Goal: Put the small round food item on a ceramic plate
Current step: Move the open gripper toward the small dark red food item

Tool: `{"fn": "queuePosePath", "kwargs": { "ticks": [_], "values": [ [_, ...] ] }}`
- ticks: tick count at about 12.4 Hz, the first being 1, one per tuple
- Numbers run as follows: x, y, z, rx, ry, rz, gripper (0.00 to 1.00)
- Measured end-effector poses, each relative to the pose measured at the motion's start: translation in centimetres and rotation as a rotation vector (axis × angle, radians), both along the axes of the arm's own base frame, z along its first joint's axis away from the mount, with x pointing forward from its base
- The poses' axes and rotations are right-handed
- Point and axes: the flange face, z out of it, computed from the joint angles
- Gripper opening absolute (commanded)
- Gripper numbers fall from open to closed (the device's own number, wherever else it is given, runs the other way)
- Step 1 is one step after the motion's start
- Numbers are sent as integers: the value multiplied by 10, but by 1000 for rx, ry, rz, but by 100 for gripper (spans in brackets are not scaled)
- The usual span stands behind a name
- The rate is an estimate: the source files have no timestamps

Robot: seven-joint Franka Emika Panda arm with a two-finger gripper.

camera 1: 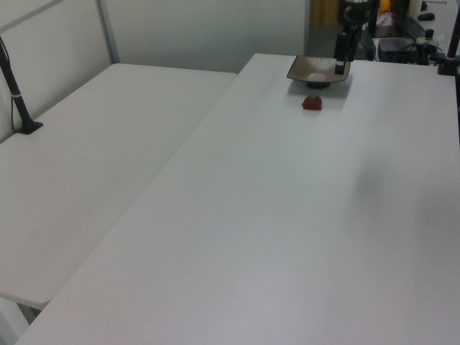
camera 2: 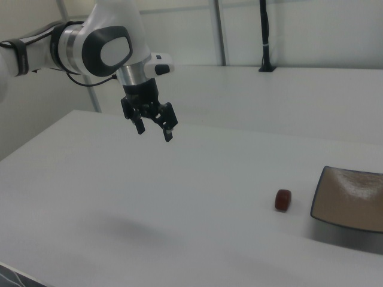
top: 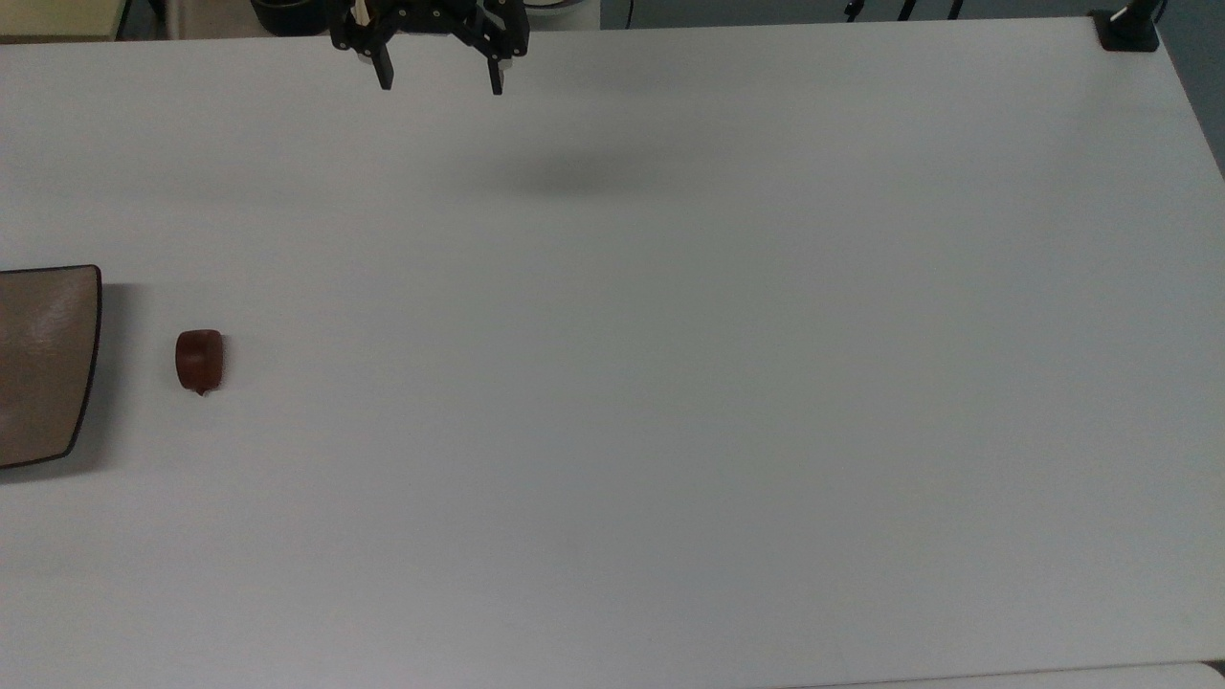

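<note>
Currently: gripper [camera 2: 154, 128] spread wide, empty, high above table [top: 670, 383] | small round food item [camera 2: 283, 200] well off toward the right view's lower right | ceramic plate [camera 2: 353, 200] just beyond it

Nothing readable from my end, no labels, brands or numbers on anything near the fingers or anywhere else here.

White arm [camera 2: 90, 45], grey joint caps — black gripper [camera 2: 154, 130].

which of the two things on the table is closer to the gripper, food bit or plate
The small round food item: in the top view it lies on the gripper side of the brown ceramic plate.
</note>
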Motion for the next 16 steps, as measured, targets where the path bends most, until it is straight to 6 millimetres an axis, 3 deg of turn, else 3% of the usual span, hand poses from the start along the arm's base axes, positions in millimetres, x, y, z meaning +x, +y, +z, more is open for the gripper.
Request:
{"fn": "queuePosePath", "kwargs": {
  "ticks": [8, 11, 16],
  "values": [
    [8, -2, 2, -1, -59, -4, 100],
    [16, -19, 7, -6, -134, -35, 100],
    [28, -65, -2, -103, -201, -77, 100]
  ]
}}
